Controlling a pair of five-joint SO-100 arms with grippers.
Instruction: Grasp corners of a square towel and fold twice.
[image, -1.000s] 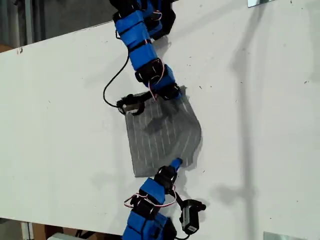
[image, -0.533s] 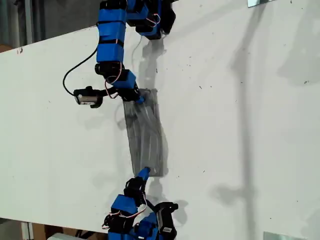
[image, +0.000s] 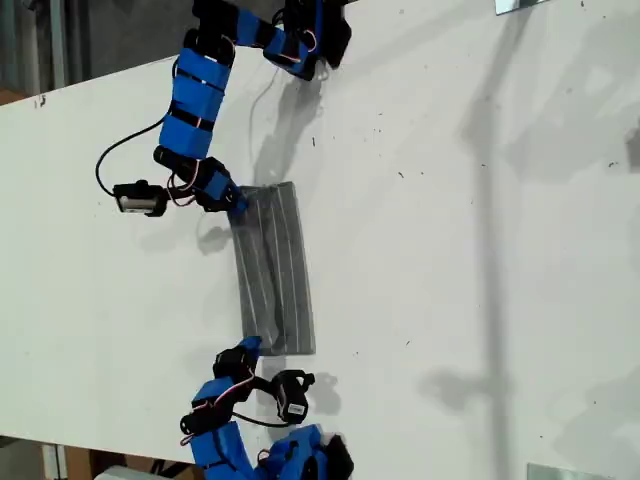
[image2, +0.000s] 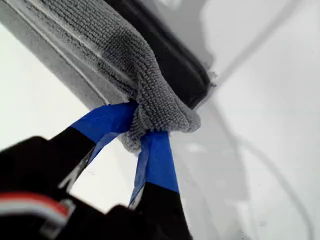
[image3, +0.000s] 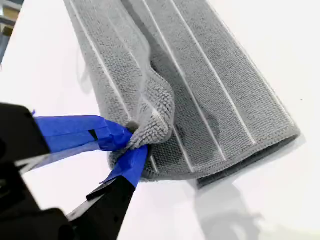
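Observation:
The grey striped towel (image: 275, 270) lies on the white table (image: 480, 250) as a narrow strip folded in half, running up and down the exterior view. My first gripper (image: 237, 207) is on the upper arm in the exterior view. It is shut on the corner at the strip's upper left, and that bunched corner (image2: 160, 112) is pinched between blue fingers (image2: 102, 122). On the lower arm, my second gripper (image: 252, 345) is shut on the top layer's corner (image3: 152, 125) at the strip's lower left. The towel (image3: 215, 85) spreads flat beyond my second gripper (image3: 132, 140).
A black cable (image: 110, 165) loops from the upper arm over the table in the exterior view's left half. Metal brackets sit at the exterior view's top right (image: 520, 5) and bottom right (image: 560, 472). The table's far edge (image: 100, 75) slants across the upper left.
Both grippers have swept towards the exterior view's left with their corners. They laid the towel's right half over its left half, so the wide cloth is now a narrow strip.

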